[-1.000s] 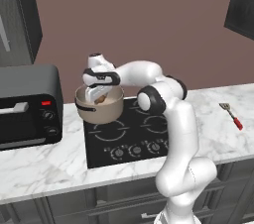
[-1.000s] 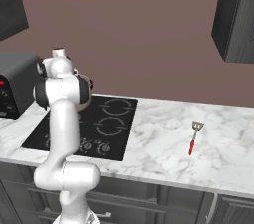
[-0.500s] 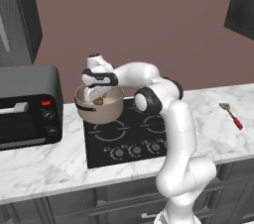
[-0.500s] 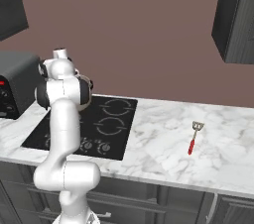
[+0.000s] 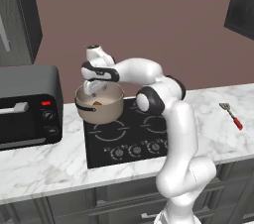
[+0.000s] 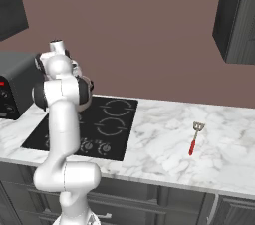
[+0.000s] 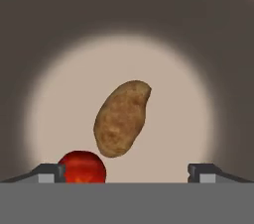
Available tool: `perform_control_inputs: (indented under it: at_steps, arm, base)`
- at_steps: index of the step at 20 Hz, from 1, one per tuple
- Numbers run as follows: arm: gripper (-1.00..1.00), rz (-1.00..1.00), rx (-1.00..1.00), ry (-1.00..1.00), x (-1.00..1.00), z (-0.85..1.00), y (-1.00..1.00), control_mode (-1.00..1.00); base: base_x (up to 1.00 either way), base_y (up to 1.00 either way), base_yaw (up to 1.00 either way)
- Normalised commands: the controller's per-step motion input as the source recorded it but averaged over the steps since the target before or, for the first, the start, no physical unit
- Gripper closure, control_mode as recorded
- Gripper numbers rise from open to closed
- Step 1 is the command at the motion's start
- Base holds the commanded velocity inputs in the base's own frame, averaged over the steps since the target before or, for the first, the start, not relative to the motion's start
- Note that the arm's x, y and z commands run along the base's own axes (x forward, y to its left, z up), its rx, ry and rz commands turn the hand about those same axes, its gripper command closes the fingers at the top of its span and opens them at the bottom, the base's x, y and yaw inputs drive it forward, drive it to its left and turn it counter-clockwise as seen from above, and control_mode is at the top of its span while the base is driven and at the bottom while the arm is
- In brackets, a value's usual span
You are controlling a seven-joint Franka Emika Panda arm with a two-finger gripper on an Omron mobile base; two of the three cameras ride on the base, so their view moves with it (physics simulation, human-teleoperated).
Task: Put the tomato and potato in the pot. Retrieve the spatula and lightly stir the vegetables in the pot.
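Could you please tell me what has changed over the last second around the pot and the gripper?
The gripper has opened over the pot and let go of the potato, which now lies on the pot's floor beside the tomato. The pot on the hob and the spatula on the counter stayed put.

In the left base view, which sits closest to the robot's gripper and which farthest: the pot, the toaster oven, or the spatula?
From the gripper:
1. Pot, right beneath it on the stove.
2. Toaster oven, on the counter's left.
3. Spatula, far right on the counter.
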Motion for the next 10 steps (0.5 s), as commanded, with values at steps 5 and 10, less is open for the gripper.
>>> perform_control_inputs:
  at_steps: [5, 10]
  arm:
    - [-1.0, -0.06, 0.0, -0.14, -0.33, 0.51, -0.81, -1.0]
    - [-1.0, -0.09, 0.0, -0.07, -0.57, 0.01, -1.0, -1.0]
  base:
    - [0.0, 0.0, 0.0]
    - [0.0, 0.0, 0.0]
